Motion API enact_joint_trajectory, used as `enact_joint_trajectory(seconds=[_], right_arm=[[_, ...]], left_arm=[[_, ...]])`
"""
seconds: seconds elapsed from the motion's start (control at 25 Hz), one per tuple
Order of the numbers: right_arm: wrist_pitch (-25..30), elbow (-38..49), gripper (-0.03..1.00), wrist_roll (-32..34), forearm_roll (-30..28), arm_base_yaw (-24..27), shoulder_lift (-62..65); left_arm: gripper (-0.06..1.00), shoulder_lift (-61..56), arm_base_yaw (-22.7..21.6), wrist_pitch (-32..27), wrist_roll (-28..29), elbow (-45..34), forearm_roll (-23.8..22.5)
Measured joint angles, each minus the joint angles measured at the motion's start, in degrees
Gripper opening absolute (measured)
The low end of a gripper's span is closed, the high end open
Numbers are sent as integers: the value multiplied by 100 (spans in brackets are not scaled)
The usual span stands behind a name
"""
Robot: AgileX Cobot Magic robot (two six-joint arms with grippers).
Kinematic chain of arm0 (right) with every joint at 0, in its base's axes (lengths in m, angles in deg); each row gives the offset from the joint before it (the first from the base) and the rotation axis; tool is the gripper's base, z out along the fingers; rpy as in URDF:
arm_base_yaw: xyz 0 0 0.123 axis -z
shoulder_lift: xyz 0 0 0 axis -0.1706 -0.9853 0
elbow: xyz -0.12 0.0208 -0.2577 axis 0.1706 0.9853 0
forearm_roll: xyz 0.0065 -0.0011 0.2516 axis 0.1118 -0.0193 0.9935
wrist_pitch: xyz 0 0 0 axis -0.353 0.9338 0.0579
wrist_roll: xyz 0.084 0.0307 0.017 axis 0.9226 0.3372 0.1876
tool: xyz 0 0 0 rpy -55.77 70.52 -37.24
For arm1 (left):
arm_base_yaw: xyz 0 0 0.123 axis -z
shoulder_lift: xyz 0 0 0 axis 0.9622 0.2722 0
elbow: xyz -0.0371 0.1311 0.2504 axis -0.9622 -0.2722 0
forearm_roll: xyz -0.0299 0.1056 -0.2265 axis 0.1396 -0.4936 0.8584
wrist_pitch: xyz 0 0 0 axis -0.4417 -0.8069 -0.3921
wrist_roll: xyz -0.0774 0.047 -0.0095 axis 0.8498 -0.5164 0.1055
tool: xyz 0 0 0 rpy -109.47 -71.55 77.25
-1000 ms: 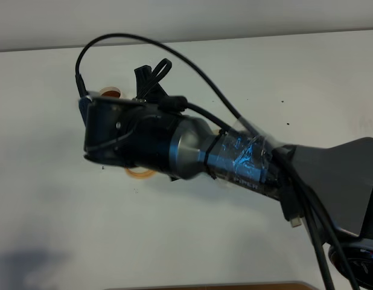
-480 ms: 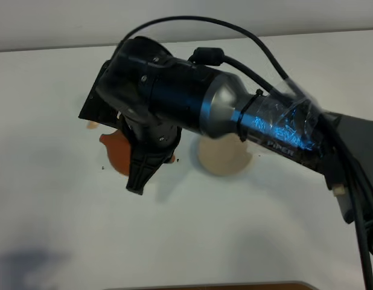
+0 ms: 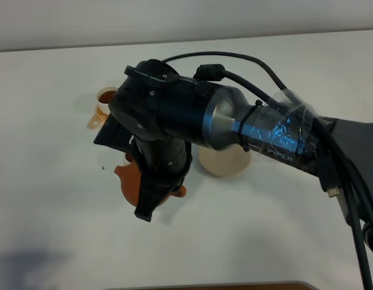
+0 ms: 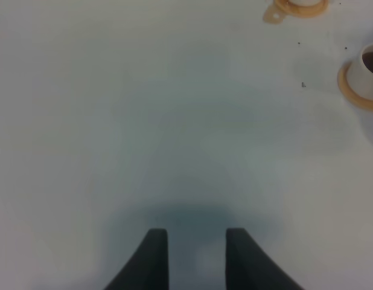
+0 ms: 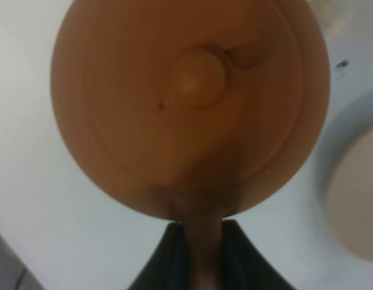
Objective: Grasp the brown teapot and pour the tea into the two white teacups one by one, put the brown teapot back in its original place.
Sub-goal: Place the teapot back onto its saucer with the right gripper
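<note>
My right gripper [image 3: 150, 199] reaches across to the left of the middle and is shut on the brown teapot [image 3: 128, 179] by its handle. In the right wrist view the teapot [image 5: 189, 103] is seen from above, its lid knob up and its straight handle pinched between the dark fingers [image 5: 174, 260]. One white teacup [image 3: 106, 96] holding dark tea stands behind the arm on the left. The left wrist view shows that teacup [image 4: 369, 67] on its orange saucer and a second teacup [image 4: 301, 5]. The beige coaster [image 3: 226, 162] lies bare beside the teapot. My left gripper [image 4: 195, 260] is open over bare table.
The right arm's thick wrist and cables [image 3: 235, 66] cover much of the middle of the white table [image 3: 54, 211] and hide one cup in the exterior view. A wooden edge [image 3: 235, 286] runs along the front.
The right wrist has turned back from its rolled pose and carried the teapot toward the front. The tea-filled cup at the back left has come into view.
</note>
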Motion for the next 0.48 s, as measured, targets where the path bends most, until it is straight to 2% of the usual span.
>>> enact_joint_trajectory(seconds=[0.12,0.36,0.48], right_arm=[[-87,222,13,66,27,0,0],[-669,418,13,114,-21,0,0],[-675,435,13,114,-54,0,27]], left_arm=[[28,0,0,0,0,0,0],[28,0,0,0,0,0,0],[28,0,0,0,0,0,0]])
